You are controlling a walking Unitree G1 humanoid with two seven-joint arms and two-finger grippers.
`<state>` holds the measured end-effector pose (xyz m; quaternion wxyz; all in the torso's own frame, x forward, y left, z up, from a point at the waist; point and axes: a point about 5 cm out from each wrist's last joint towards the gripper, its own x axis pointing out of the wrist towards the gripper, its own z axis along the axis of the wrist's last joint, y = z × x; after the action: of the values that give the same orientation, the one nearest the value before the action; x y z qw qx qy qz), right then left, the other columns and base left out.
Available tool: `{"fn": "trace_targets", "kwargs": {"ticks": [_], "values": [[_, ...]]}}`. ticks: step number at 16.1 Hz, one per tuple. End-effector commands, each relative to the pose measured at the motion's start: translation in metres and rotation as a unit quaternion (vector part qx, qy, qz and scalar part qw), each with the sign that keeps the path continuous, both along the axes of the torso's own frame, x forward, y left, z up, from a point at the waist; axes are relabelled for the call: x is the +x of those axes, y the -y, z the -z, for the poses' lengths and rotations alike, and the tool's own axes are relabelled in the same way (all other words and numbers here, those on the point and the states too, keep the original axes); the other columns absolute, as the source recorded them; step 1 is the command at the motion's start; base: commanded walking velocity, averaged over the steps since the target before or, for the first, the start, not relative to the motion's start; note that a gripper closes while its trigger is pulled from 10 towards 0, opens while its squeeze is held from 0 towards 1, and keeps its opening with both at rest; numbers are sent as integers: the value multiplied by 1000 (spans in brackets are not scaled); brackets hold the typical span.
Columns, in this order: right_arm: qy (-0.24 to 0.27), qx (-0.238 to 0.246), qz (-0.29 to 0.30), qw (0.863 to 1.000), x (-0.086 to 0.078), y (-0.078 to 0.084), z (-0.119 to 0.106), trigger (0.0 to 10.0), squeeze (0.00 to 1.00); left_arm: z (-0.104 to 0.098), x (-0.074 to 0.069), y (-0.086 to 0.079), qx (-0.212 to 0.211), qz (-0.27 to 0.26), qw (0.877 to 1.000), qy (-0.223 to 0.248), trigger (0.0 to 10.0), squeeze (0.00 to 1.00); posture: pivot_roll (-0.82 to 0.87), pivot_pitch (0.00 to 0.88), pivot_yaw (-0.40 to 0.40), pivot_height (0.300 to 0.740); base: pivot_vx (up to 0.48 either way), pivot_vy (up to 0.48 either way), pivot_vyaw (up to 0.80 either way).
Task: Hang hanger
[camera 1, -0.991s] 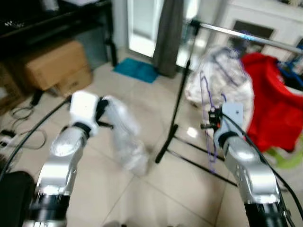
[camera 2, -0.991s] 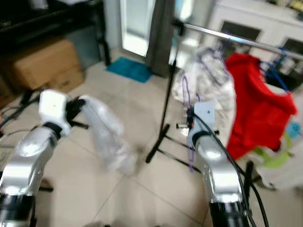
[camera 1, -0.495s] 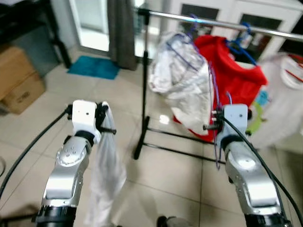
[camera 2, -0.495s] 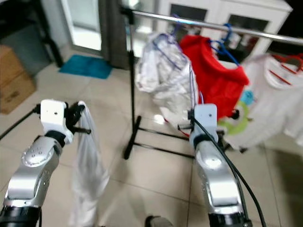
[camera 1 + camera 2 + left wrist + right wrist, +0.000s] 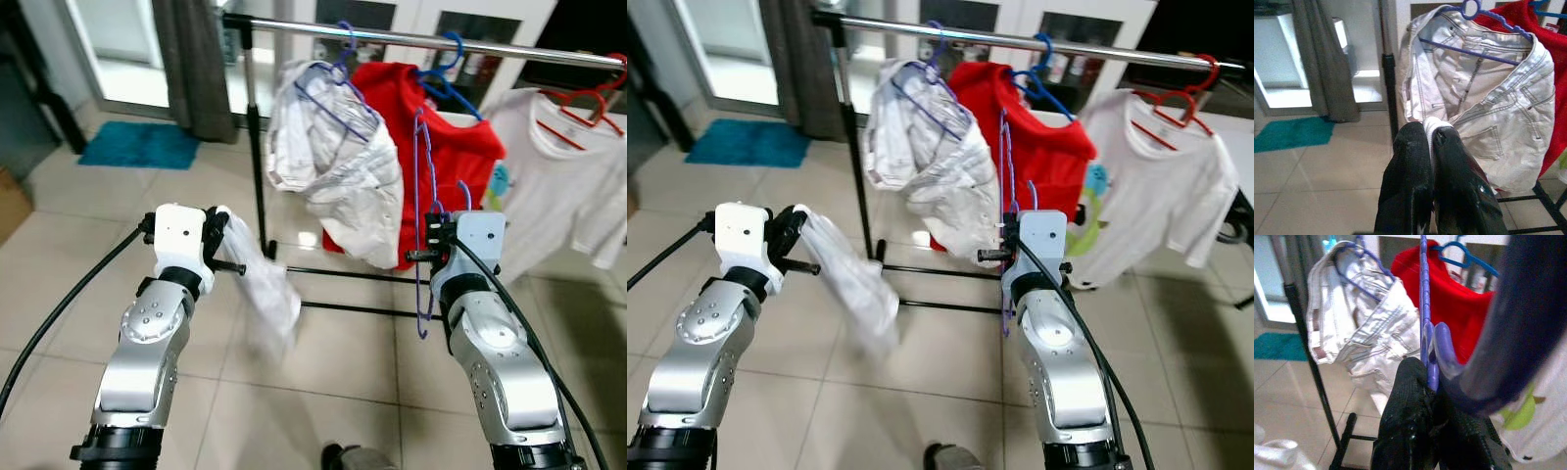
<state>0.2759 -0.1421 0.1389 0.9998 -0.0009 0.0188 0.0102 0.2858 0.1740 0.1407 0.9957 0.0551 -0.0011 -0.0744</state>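
My right gripper [image 5: 428, 238] is shut on a thin purple hanger [image 5: 417, 166] that stands upright in front of the clothes, below the silver clothes rail [image 5: 392, 37]. In the right wrist view the black fingers [image 5: 1410, 382] pinch the hanger [image 5: 1423, 293] near its hook. My left gripper [image 5: 221, 223] is shut on a white cloth [image 5: 266, 294] that hangs down and trails to the right over the floor. The left wrist view has the cloth [image 5: 1436, 126] bunched between the gripper's fingertips [image 5: 1429, 134].
On the rail hang white jeans on a purple hanger [image 5: 333, 166], a red shirt on a blue hanger [image 5: 460, 147] and a white T-shirt on a red hanger [image 5: 558, 176]. The rack's black post [image 5: 257, 157] and floor bars [image 5: 343, 308] stand ahead. A grey curtain [image 5: 191, 59] and teal mat [image 5: 137, 145] lie at the left.
The camera has turned right, bringing the rack to the centre. The white cloth has swung out to the right. Both grippers keep their hold.
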Motion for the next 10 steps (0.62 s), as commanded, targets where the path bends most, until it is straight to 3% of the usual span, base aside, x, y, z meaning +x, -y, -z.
{"fn": "trace_targets", "kwargs": {"ticks": [1,3,7,10], "values": [[8,4,13,1000,-1,4,-2,10000,0,-6,3,6,8,12,1000,14,10000,0,-67,22,-33,740,0,0,-800],[6,-9,37,999,0,6,0,10000,0,-7,3,6,10,14,1000,14,10000,0,-64,22,-26,740,0,0,-800],[-25,29,27,999,-2,8,5,10000,0,-8,2,8,13,25,1000,11,10000,0,-61,18,-5,740,0,0,0],[-26,29,12,999,-6,3,6,10000,0,-9,3,9,19,36,999,9,10000,0,-56,22,20,740,0,0,-800]]}}
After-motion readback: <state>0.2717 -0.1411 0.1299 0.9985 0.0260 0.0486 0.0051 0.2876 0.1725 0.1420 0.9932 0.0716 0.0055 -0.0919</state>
